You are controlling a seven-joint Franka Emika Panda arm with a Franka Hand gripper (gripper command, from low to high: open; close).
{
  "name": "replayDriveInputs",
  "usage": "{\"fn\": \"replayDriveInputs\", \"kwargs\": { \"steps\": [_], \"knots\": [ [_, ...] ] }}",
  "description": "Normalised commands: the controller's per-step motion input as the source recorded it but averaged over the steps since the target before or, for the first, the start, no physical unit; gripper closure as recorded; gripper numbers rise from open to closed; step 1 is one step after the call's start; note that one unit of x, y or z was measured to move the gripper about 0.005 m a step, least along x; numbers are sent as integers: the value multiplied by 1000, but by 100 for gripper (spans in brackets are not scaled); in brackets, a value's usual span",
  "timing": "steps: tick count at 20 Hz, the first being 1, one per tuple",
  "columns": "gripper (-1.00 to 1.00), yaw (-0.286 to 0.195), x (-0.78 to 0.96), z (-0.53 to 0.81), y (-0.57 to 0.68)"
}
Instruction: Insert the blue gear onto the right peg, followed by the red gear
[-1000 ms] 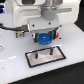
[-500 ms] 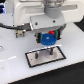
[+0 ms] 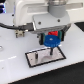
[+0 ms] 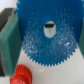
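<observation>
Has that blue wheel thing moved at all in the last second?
Yes. In the exterior view the blue gear sits held just above the grey plate, a little further right than before.

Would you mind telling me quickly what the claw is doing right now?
Claw: closed on the blue gear, holding it above the grey plate.
</observation>
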Motion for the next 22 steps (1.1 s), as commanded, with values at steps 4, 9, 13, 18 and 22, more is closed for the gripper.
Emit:
{"fn": "replayDriveInputs", "kwargs": {
  "steps": [4, 9, 13, 18, 22],
  "knots": [
    [100, 0, 449, -6, -116],
    [100, 0, 318, -60, -32],
    [100, 0, 286, -77, 14],
    [100, 0, 301, -45, 53],
    [100, 0, 288, 61, 28]
  ]
}}
